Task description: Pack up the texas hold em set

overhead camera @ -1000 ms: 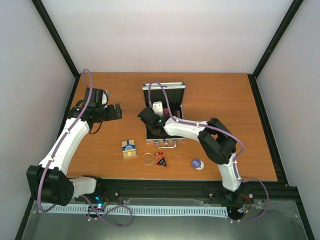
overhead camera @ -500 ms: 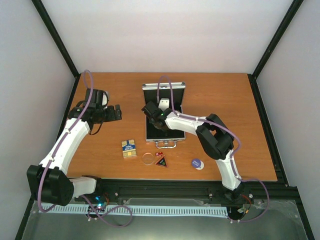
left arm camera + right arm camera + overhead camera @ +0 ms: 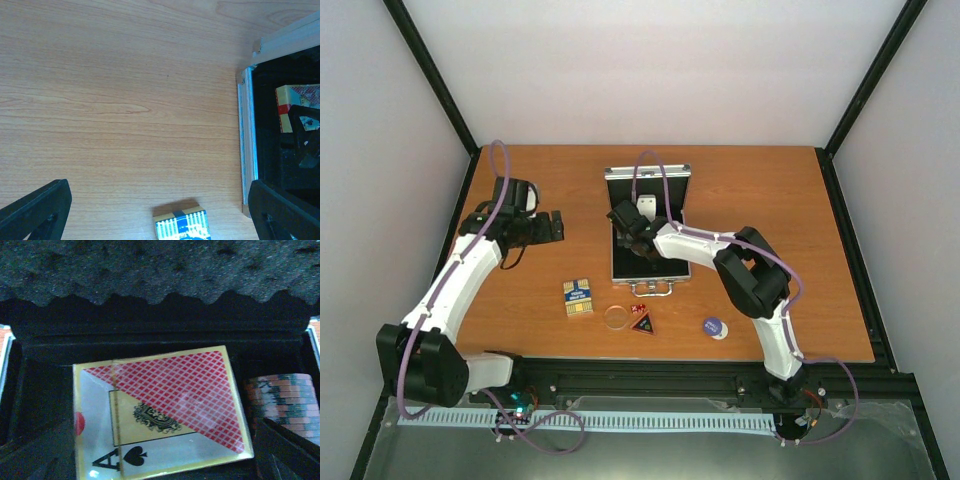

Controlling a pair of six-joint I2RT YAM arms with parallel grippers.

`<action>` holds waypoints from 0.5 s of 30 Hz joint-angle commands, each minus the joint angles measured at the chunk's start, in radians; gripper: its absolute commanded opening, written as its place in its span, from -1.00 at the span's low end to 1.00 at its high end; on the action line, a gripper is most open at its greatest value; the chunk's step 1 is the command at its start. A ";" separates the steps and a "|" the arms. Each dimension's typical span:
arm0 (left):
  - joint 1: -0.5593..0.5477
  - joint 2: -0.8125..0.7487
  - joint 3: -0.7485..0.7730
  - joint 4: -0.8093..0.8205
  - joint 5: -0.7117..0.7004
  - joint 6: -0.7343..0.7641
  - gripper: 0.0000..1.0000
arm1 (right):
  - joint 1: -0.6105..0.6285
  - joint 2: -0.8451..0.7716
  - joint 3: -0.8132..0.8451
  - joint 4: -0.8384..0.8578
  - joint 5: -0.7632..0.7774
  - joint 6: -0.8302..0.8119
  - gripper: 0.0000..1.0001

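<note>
Two arms seen from above: left gripper (image 3: 552, 226) hovers over the surface (image 3: 770, 200), right gripper (image 3: 632, 232) sits inside the open silver case (image 3: 648, 172). The blue-yellow deck (image 3: 578, 297), clear disc (image 3: 616, 317), black triangle (image 3: 643, 323) and blue disc (image 3: 714, 327) lie outside. Left wrist: fingers (image 3: 35, 210) wide, empty. Right wrist: fingers (image 3: 290, 450) wide, flanking the red-backed deck (image 3: 165, 405) beside the chip stack (image 3: 285, 395).

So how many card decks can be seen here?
2. The blue deck lies on the table outside the case; the red deck lies inside it, beside the chips. More could be hidden.
</note>
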 commanded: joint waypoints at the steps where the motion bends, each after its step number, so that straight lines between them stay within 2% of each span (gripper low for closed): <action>1: -0.003 0.010 0.003 0.022 -0.009 0.019 0.99 | 0.011 -0.029 0.001 0.031 -0.042 -0.038 1.00; 8: -0.003 0.029 0.010 0.027 -0.011 0.020 0.99 | 0.013 0.016 0.061 -0.007 -0.029 -0.047 1.00; 15: -0.003 0.043 0.013 0.027 -0.012 0.025 1.00 | -0.024 0.087 0.116 -0.080 -0.019 0.040 1.00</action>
